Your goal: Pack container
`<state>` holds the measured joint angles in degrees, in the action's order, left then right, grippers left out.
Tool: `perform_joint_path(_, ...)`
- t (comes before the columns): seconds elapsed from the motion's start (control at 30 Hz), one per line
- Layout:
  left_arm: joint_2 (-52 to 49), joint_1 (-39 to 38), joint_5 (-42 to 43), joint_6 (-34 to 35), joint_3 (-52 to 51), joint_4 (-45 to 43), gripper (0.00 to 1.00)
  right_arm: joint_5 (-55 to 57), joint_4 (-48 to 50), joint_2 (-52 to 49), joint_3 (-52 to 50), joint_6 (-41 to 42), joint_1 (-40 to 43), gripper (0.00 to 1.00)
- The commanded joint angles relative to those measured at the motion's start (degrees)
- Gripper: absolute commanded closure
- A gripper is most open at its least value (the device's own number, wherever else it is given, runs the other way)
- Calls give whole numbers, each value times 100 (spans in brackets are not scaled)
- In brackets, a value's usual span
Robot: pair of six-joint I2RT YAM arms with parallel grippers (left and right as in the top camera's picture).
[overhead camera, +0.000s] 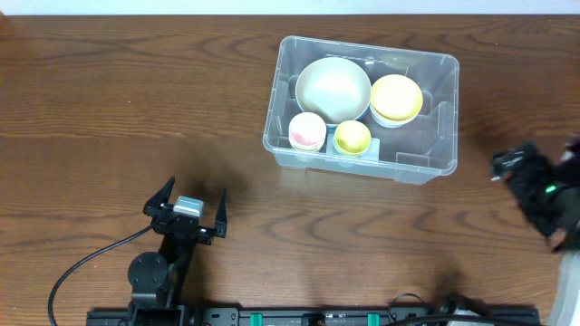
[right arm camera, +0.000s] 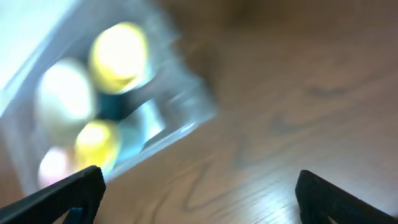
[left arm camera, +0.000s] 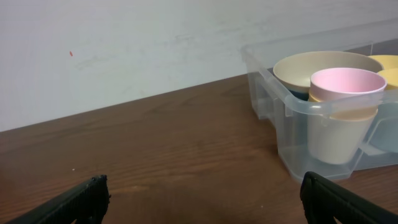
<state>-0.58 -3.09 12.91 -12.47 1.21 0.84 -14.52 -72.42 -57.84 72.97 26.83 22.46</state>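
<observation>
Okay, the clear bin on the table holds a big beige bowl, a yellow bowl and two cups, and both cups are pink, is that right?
Not quite. Only one is a pink cup; the other is a yellow cup, as the overhead view shows. The rest holds: the clear bin also has the big beige bowl and the yellow bowl in it.
</observation>
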Motion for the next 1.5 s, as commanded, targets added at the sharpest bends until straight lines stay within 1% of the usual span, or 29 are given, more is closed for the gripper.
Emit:
perform_joint_path(0.0,35,28,37,-57,-98,203,2,11,-24,636,24,79,-772,1)
perform_joint_path(0.1,35,28,35,-57,-98,203,2,20,-28,1115,22,66,-984,1)
perform_joint_path(0.17,35,31,37,-57,-98,203,2,212,-57,1427,-13,-122,-984,1)
perform_joint_path(0.23,35,31,37,-57,-98,203,2,516,-59,1766,-136,-221,-984,1)
perform_joint_path(0.3,35,28,37,-57,-98,203,2,549,122,2153,-376,-225,-984,1)
perform_joint_path(0.4,35,28,37,-57,-98,203,2,501,999,2785,-1025,-258,-1029,1)
perform_joint_path(0.47,35,28,37,-57,-98,203,2,238,1812,3180,-1580,-579,-1143,1)
perform_joint_path(0.57,35,31,37,-57,-98,203,2,-238,3309,3720,-2592,-1222,-1458,1)
perform_joint_path(0.63,35,28,37,-57,-98,203,2,-240,4186,4009,-3263,-1357,-1694,1)
perform_joint_path(0.77,35,28,37,-57,-98,203,2,-223,5309,4424,-4358,-1375,-1917,1)
perform_joint_path(0.9,35,31,37,-57,-98,203,2,-243,6220,4756,-5241,-1165,-1921,1)
perform_joint_path(1.0,35,28,37,-57,-98,203,2,-199,6920,5016,-5807,-1368,-1967,1)
perform_joint_path(1.13,35,28,35,-57,-98,203,2,-153,7044,5499,-6234,-2149,-2203,1)
perform_joint_path(1.2,35,28,37,-57,-98,203,2,46,7053,5720,-6406,-2358,-2337,1)
perform_joint_path(1.3,35,28,37,-57,-98,203,2,378,7075,5753,-6572,-2374,-2439,1)
perform_joint_path(1.47,35,28,37,-57,-98,203,2,428,7316,5753,-6850,-2444,-2450,1)
